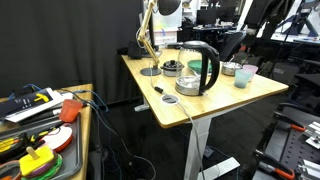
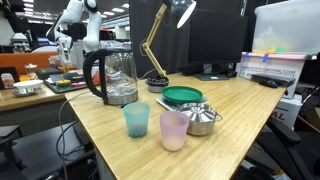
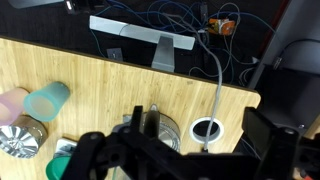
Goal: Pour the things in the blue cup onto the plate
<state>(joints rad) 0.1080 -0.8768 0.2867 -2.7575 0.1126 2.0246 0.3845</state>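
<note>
The blue cup (image 2: 136, 120) stands upright on the wooden table next to a pale pink cup (image 2: 174, 130). It also shows in an exterior view (image 1: 243, 76) and at the left of the wrist view (image 3: 46, 100). The green plate (image 2: 182, 96) lies behind the cups, beside the kettle (image 2: 116, 78). My gripper (image 3: 185, 150) is open and empty. It hangs high above the table, well away from the blue cup. The cup looks empty.
A metal bowl (image 2: 202, 118) sits by the pink cup. A desk lamp (image 2: 160, 50) stands at the back. A cable runs through a white grommet (image 3: 207, 128) near the table edge. A cluttered side table (image 1: 40, 125) stands nearby.
</note>
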